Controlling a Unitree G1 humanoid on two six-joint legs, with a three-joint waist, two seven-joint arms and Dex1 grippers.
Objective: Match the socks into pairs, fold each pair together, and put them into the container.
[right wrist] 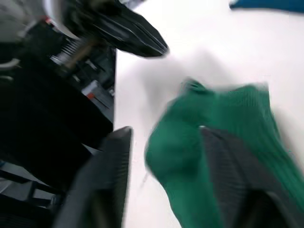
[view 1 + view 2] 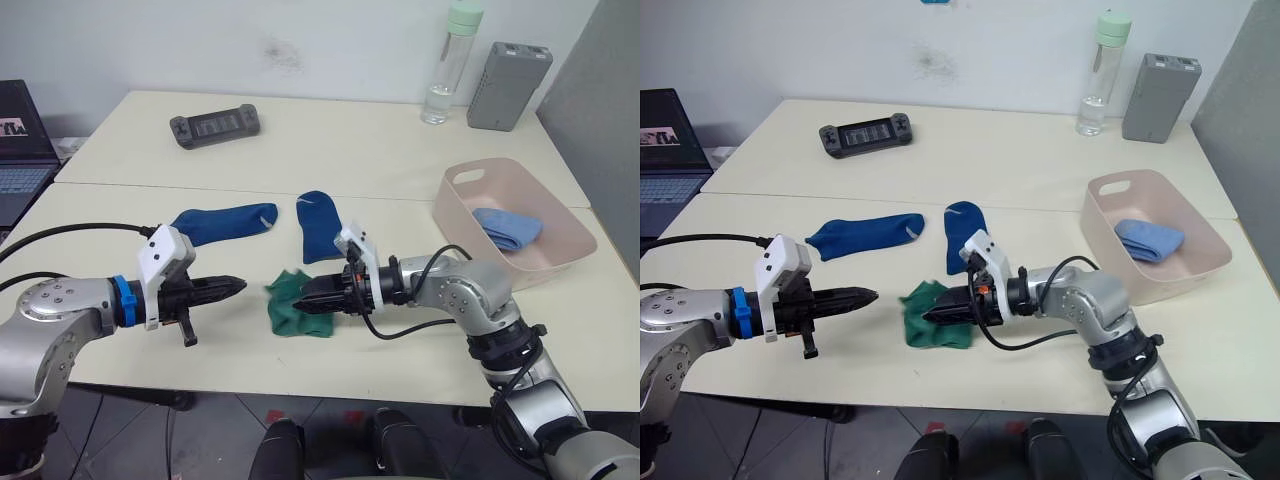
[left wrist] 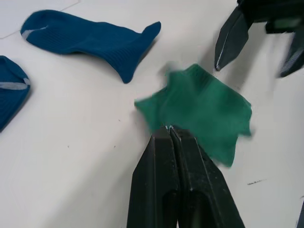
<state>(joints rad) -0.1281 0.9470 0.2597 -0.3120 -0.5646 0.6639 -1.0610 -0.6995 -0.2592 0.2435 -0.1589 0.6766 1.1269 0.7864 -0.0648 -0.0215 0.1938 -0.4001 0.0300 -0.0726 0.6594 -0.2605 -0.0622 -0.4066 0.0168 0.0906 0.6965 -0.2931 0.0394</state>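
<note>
A crumpled green sock bundle (image 2: 293, 308) lies near the table's front edge. My right gripper (image 2: 302, 297) is open over it, and in the right wrist view the green fabric (image 1: 213, 142) bulges between the spread fingers. My left gripper (image 2: 238, 285) is shut on nothing, its tip a short way left of the bundle (image 3: 204, 114). Two dark blue socks lie flat behind: one (image 2: 225, 222) stretched sideways, the other (image 2: 318, 226) pointing away. A folded light blue pair (image 2: 508, 228) rests inside the pale pink container (image 2: 565, 256) on the right.
A black game controller (image 2: 216, 127) sits at the back left of the table. A water bottle (image 2: 450, 65) and a grey ribbed box (image 2: 508, 85) stand at the back right. A laptop (image 2: 20, 140) is off the table's left side.
</note>
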